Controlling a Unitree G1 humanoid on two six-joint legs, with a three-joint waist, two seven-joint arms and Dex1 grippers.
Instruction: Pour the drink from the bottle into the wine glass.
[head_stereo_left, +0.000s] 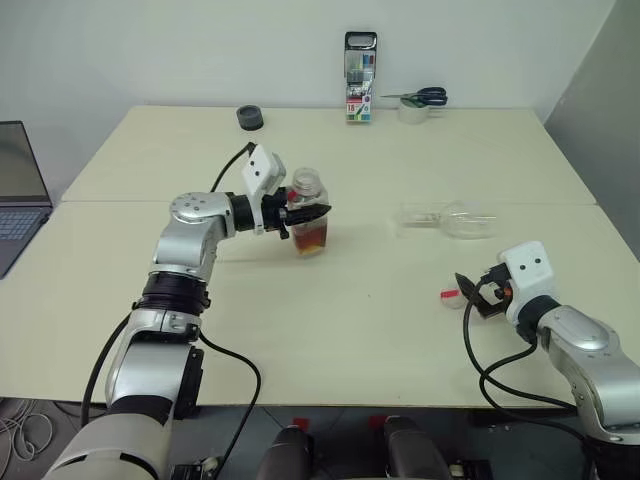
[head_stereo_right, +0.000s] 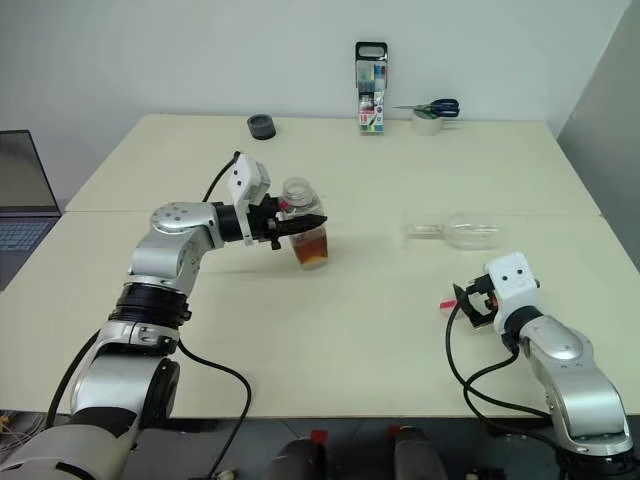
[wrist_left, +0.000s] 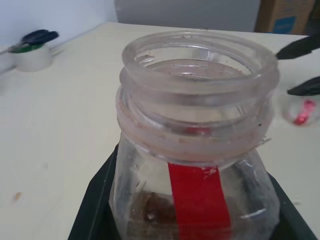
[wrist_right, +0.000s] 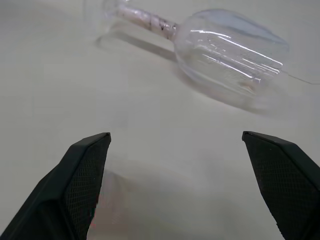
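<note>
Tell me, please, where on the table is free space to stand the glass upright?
Bare patch: between the held bottle and the wine glass lying on its side. Crowded: far edge, with pen case, tape and scissors; also around the cap at the right gripper.

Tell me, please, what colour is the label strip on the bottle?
Red, running vertically down the bottle; it shows best in the left wrist view.

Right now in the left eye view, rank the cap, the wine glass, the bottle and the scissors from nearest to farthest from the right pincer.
1. Cap, on the table just left of the open right pincer.
2. Wine glass, lying on its side beyond the pincer.
3. Bottle, across the table, gripped by the left pincer.
4. Scissors, at the far edge, resting on a tape roll.
</note>
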